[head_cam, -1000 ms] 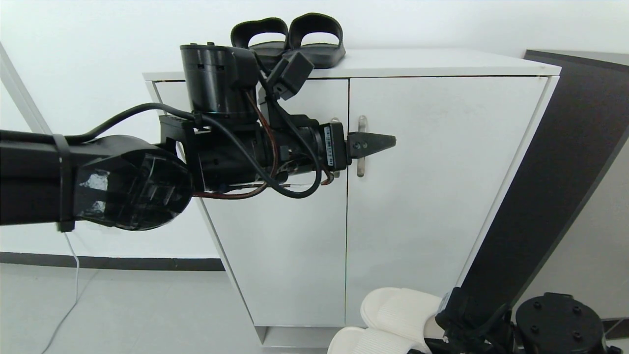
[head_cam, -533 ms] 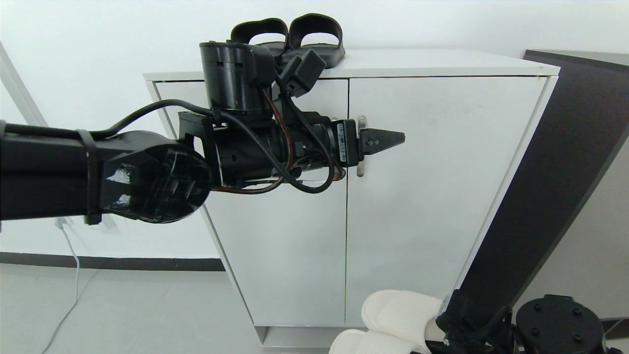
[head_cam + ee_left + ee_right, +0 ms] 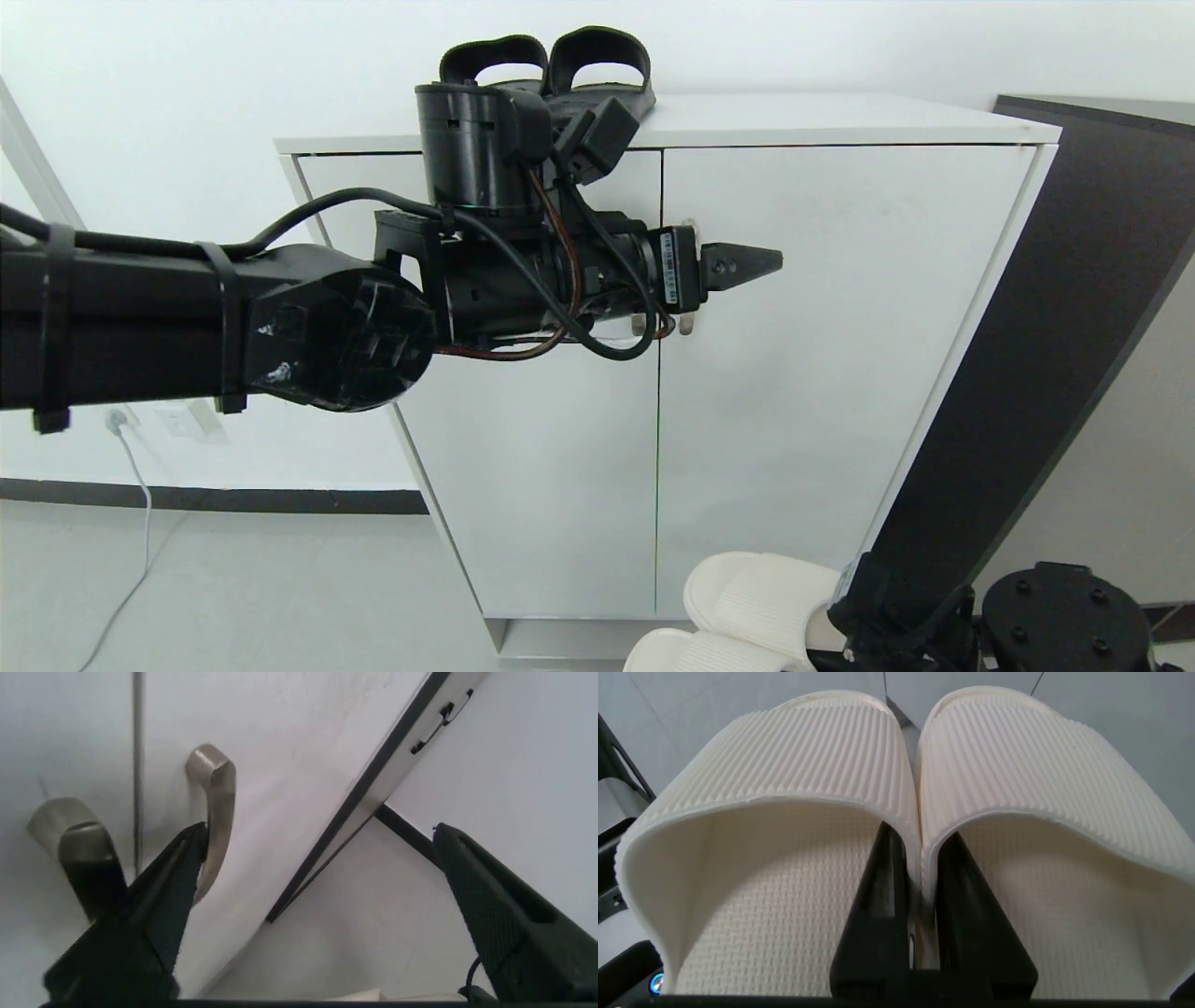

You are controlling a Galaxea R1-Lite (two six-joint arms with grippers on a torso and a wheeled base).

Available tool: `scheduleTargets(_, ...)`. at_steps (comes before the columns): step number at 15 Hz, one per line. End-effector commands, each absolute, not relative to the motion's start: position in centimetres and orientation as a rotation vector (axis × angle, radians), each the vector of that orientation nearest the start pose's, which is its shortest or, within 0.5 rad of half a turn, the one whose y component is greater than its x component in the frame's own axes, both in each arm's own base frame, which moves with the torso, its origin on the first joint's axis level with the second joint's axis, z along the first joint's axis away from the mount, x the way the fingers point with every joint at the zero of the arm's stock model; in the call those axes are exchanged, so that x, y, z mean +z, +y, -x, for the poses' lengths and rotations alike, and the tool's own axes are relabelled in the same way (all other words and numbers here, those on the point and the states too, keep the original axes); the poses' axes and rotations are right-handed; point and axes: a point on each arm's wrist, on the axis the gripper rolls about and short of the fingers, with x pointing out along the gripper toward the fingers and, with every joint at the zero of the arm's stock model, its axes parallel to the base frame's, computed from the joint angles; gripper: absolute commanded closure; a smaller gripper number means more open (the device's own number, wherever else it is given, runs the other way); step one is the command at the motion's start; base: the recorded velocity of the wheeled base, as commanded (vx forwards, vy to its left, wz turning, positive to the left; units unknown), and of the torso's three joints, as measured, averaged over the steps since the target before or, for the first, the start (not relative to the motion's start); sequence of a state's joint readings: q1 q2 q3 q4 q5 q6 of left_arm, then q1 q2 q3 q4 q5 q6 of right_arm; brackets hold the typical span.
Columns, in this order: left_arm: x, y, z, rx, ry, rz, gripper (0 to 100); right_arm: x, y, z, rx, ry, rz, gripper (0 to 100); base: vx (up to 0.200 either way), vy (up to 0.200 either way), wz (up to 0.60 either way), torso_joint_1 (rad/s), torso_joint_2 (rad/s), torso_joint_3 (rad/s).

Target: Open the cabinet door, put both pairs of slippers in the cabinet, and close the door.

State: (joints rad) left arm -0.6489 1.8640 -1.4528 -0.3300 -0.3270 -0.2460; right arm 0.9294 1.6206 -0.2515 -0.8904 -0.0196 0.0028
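**Left fingers spread at the handle, right fingers clamped on the white pair**

My left fingers [image 3: 149,924] are spread wide apart and hold nothing. One door handle [image 3: 217,812] stands in the gap between them, right beside one finger; I cannot tell whether they touch. The second handle [image 3: 79,849] is just across the centre seam from it. In the head view my left arm [image 3: 140,317] stretches level across the front of the cabinet [image 3: 840,117]. Its fingertips are in front of the upper part of the right-hand door [image 3: 822,355], just past the seam. That door and the left-hand door [image 3: 532,448] are both shut.

My right fingers [image 3: 878,915] are clenched on the white slippers [image 3: 785,784]. One finger sits inside each slipper, and the two adjoining side walls are pinched between them, so the pair is held side by side. In the head view that pair is low down, near the foot of the right-hand door.

The black slippers [image 3: 551,65] lie side by side on the cabinet's top, toward its left end, partly hidden behind my left wrist. A tall dark panel [image 3: 1055,327] stands along the cabinet's right side. To the left, a cable [image 3: 140,523] runs down the wall to the floor [image 3: 233,597].
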Motion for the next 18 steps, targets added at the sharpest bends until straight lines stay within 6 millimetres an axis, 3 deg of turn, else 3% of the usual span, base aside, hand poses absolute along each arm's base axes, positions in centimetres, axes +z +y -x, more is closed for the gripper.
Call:
scheduleTargets(1,27.7,-23.5,-29.7,-0.962,0.205,0.213,100,9.7,17.2,-12.8,0.894,0.439,0.223,100,0.0,0.0,0.0,0.0,0.0,0.0)
scheduleTargets(5,28.6,-22.8,-28.7,-0.964,0.19,0.216,100,9.7,17.3,-12.7,0.903,0.437,0.224,100,0.0,0.0,0.0,0.0,0.0,0.0)
scheduleTargets(10,28.2,-21.9,-26.6,-0.984,0.218,0.208,100,9.6,17.5,-12.0,0.937,0.443,0.229,100,0.0,0.0,0.0,0.0,0.0,0.0)
scheduleTargets(13,28.4,-21.6,-23.9,-1.023,0.224,0.202,100,9.8,16.8,-10.1,1.071,0.446,0.222,100,0.0,0.0,0.0,0.0,0.0,0.0)
scheduleTargets(18,28.8,-19.9,-20.9,-1.047,0.22,0.2,100,9.6,16.5,-9.9,1.104,0.46,0.222,100,0.0,0.0,0.0,0.0,0.0,0.0)
